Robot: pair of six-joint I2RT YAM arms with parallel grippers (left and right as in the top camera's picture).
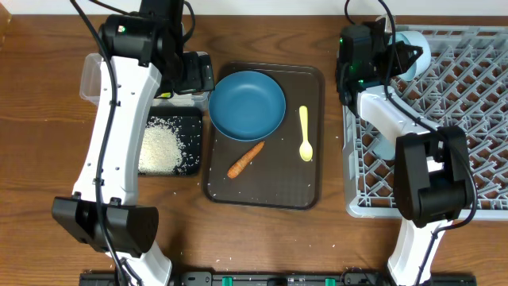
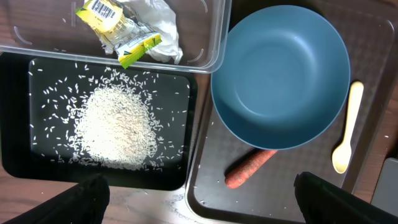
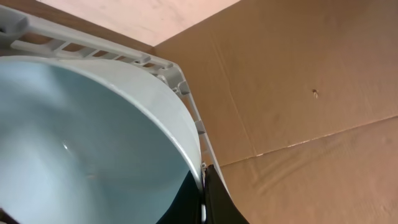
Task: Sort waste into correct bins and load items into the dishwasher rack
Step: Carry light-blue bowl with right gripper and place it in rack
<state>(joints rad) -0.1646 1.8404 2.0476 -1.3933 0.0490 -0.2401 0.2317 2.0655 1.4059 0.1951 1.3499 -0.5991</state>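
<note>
Bowl (image 1: 418,49), pale blue inside with a white rim, sits in the upper right of the overhead frame, at the upper left corner of the grey rack (image 1: 468,95). The right gripper (image 1: 403,57) is on it. In the right wrist view its dark fingers (image 3: 214,202) stand on either side of the bowl's rim, clamped on it, with the rack's edge just behind and brown cardboard (image 3: 298,93) beyond.

The left gripper (image 2: 202,202) hangs in the upper left of the overhead frame, above the clear tub (image 2: 211,37). Its jaws are wide apart, one at each lower corner of the left wrist view, with nothing between them.

Inside the tub lie crumpled white paper (image 2: 158,25) and a yellow wrapper (image 2: 109,22). Just below the tub in the frame is the black tray (image 2: 18,124), holding a heap of rice (image 2: 115,127) with loose grains scattered around it.

At frame centre, the brown tray (image 1: 270,187) carries the blue plate (image 1: 248,103) in its upper left part. The carrot (image 1: 246,160) lies tilted below the plate, its upper end at the plate's lower rim. The yellow spoon (image 1: 305,135) lies lengthwise to the right of the plate, apart from it, with its bowl end toward the bottom of the frame. A few grains dot the brown tray and the wooden table (image 1: 40,159).
</note>
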